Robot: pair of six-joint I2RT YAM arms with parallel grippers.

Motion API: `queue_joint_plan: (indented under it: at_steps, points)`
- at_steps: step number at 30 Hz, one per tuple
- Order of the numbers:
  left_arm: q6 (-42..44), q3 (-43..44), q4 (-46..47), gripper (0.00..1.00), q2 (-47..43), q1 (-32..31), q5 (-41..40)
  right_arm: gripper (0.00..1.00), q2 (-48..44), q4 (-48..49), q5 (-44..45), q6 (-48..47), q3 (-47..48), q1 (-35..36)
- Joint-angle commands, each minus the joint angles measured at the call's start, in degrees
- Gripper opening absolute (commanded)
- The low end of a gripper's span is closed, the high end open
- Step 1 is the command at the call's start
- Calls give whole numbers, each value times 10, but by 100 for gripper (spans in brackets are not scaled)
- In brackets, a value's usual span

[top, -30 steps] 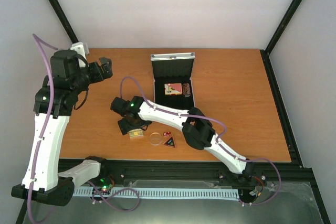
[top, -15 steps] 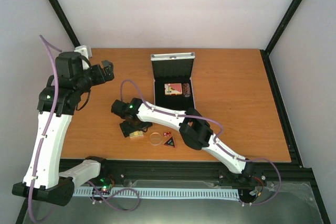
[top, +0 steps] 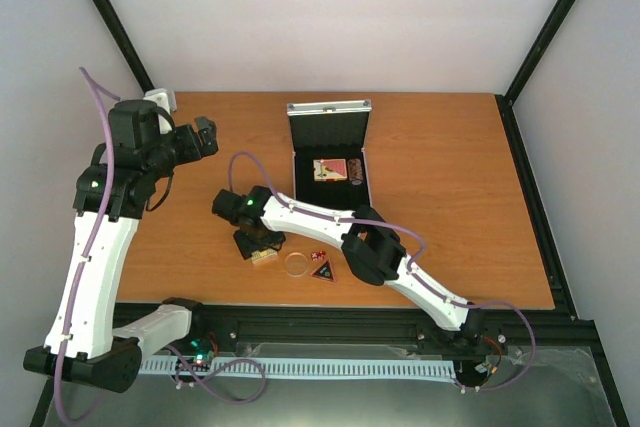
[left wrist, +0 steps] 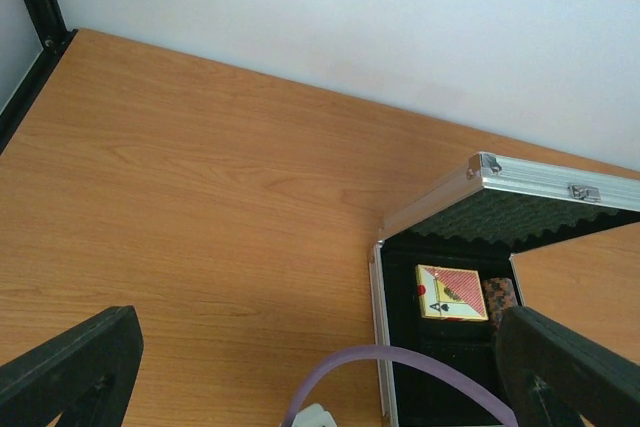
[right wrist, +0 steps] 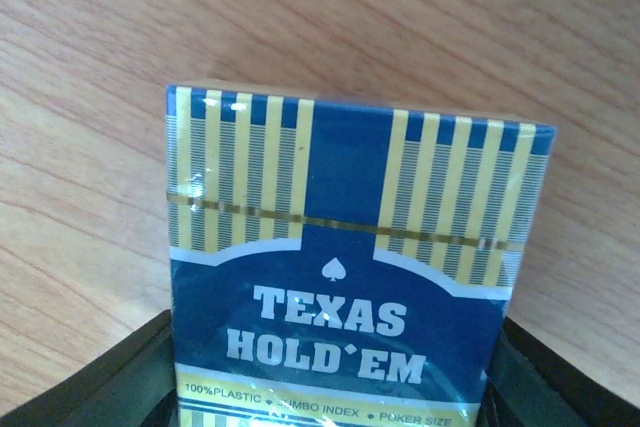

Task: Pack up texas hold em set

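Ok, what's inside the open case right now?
A pink card deck with a brown chip stack beside it, on black lining. The tray's near end is dark and partly hidden by the purple cable; cannot tell.

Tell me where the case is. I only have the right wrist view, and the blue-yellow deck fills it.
Observer: The case stands open at the far middle of the table, beyond and to the right of the blue-yellow deck.
Operator: What's in it?
Observer: A pink deck with a brown chip stack on its right.
Operator: Anything else loose?
Observer: A clear disc, red dice and a black triangle lie just right of your deck.
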Motion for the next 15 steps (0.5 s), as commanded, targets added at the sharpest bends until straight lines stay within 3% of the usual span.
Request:
queue_joint_plan:
  at_steps: [1,5,10,15]
  points:
    - [18,8,-1,100,-2,-1,-11,30,-20,-1,13,-16,11,-5]
    - [20,16,-3,100,-2,-1,-18,21,-75,3,17,-19,5,-14]
    - [20,15,-2,100,-3,-2,-11,21,-159,7,40,-2,-21,-33]
    - [22,6,-1,100,-4,-2,-9,21,-256,12,98,105,-118,-68]
